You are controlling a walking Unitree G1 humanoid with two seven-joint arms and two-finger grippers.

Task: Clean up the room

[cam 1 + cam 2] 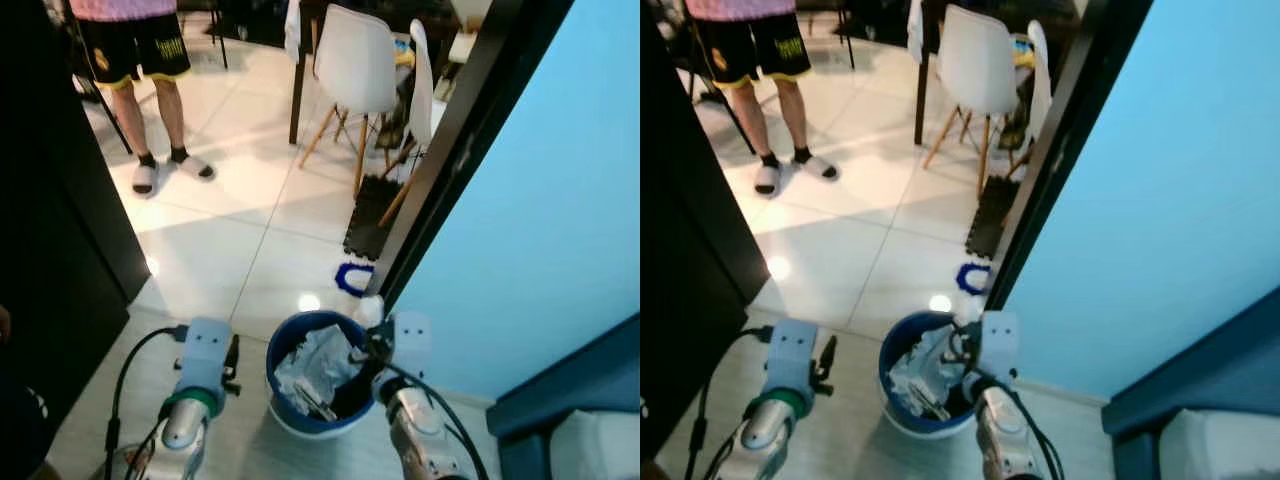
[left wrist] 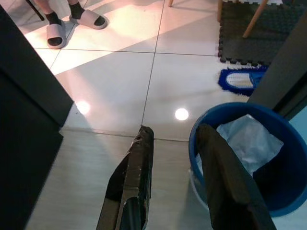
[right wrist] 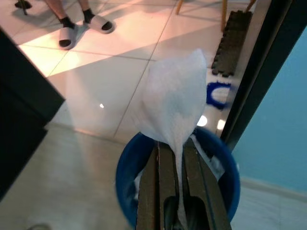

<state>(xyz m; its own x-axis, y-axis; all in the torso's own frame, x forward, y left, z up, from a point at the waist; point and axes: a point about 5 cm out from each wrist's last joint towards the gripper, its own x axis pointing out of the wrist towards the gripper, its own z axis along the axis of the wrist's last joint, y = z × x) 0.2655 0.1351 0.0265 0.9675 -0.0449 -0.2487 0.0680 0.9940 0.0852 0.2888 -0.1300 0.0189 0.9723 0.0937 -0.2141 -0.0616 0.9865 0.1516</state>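
Two grippers are in front of you, one on each side of the blue bin (image 1: 290, 405) on the pale floor. Your right gripper (image 3: 176, 158) is over the bin's rim, its two black fingers pinched together on a white tissue (image 3: 173, 103). The tissue stands up from between the fingertips and fans out above them, with a thin tail running down the slot between the fingers. Below and around that gripper the bin is open, and crumpled white paper and plastic (image 1: 318, 365) already lie inside it.

Your left gripper (image 2: 175, 139) is low, just beside the bin on its outer side. Its fingers are spread apart and hold nothing. One finger (image 2: 136, 167) is over the bare floor tile; the other overlaps the bin's rim in the wrist view.

Beyond the right gripper, past the bin, a blue mop head (image 2: 240, 80) lies on the white tiles next to a dark door frame (image 1: 455, 140). Further out is a black foam mat (image 3: 234, 43) under a white chair (image 1: 355, 65). Well beyond the left gripper a person's legs (image 1: 150, 110) stand in black socks and white slides.
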